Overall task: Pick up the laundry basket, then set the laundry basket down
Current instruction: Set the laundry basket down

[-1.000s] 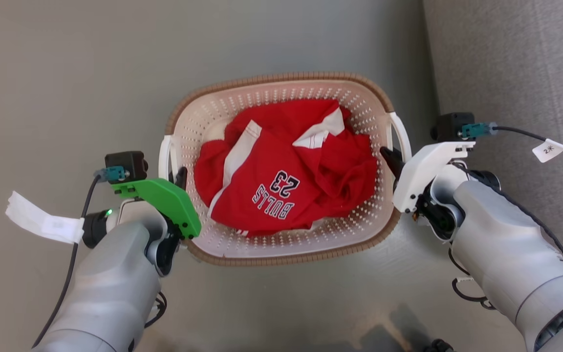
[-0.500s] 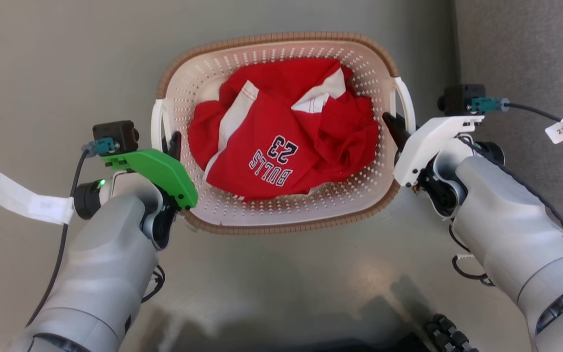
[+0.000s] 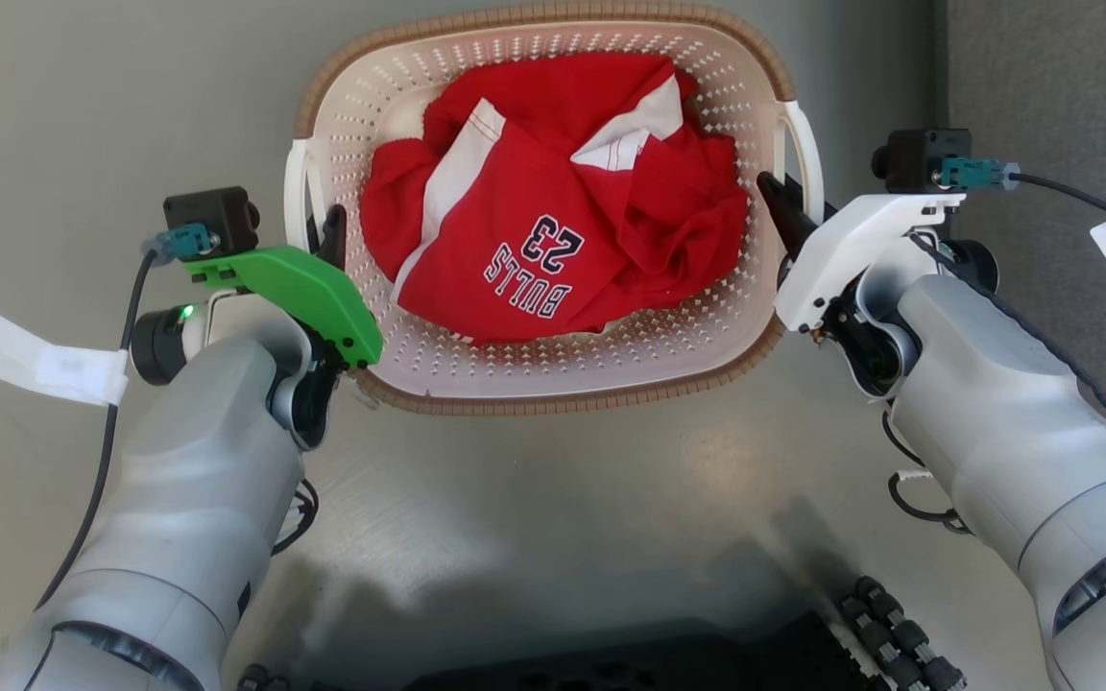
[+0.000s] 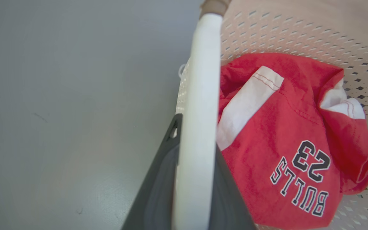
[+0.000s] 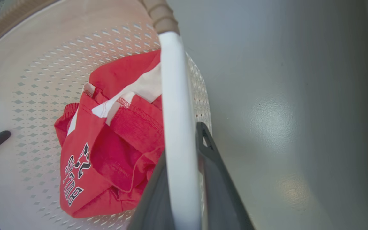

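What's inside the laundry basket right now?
One crumpled red jersey with white panels, printed BULLS 23, lies inside the laundry basket. Bare perforated cream floor shows around it. Anything beneath the jersey is covered, so I cannot tell.

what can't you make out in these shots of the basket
Head view: whether the laundry basket touches the floor, hidden by its own body.
All views: basket bottom under the red Bulls jersey, covered by it.
Head view: print on the white tag at far left, too blurred.
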Motion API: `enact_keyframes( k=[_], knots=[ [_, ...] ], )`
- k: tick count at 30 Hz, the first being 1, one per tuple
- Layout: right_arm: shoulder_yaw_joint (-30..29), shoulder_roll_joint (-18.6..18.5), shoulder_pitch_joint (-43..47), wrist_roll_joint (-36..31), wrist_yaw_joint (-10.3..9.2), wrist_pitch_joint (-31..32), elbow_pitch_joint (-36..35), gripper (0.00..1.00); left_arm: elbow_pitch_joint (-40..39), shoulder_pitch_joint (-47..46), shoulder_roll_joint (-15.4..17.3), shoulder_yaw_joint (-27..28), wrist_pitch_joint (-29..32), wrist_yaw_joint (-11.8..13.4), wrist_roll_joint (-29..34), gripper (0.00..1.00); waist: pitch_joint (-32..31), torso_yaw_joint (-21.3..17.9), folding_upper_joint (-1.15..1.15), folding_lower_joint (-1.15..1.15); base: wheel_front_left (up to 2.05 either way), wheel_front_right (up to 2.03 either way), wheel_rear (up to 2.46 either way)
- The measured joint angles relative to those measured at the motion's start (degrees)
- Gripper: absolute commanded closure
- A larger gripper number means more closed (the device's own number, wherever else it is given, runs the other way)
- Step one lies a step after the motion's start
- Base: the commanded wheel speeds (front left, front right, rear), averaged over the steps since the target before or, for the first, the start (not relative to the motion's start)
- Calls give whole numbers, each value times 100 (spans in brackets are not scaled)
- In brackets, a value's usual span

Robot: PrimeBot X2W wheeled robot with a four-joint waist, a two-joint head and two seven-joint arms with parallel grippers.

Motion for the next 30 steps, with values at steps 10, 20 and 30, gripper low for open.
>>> enact_keyframes(
  k=[10,20,30],
  knots=[
    [49,-1,-175,1,0,-123,53,100,8,-140,0,-11,-51,-8,0,100,343,35,0,-1,0,0,0],
    [76,-11,-339,1,0,-241,75,100,16,-303,3,-23,-97,-8,0,100,548,55,0,-1,0,0,0],
    [87,-7,-347,44,0,-343,105,100,26,-404,3,-68,-99,-8,3,100,646,59,0,-1,0,0,0]
  ],
)
